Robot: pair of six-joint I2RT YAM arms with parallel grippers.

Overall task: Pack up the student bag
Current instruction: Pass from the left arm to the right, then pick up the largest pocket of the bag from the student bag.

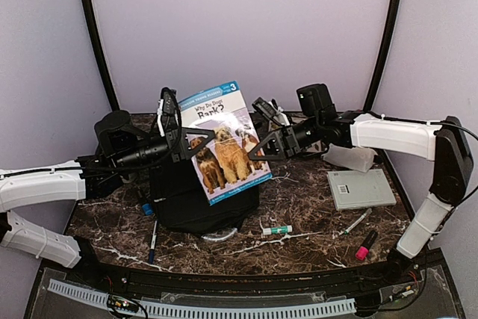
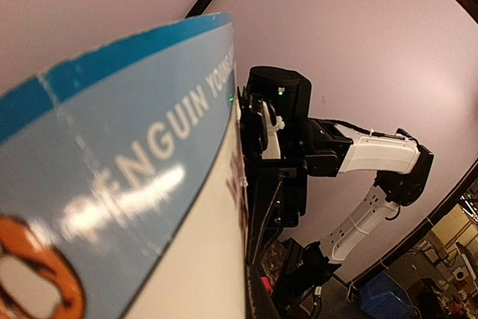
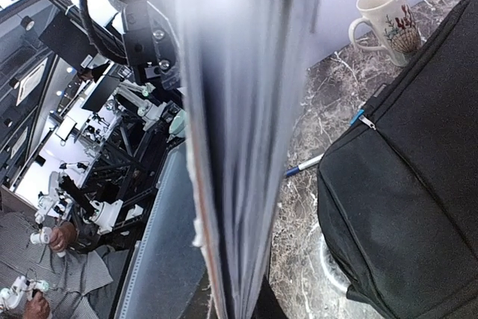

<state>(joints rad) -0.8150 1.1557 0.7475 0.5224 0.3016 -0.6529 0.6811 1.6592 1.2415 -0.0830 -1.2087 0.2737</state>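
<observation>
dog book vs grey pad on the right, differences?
Pose: the dog book is in the air, tilted, above the student bag, left gripper and right gripper at its side edges; the grey pad lies flat on the table, untouched. Look: the dog book's cover is colourful, with dogs; the grey pad is plain with a small label. Both are flat rectangles.
</observation>
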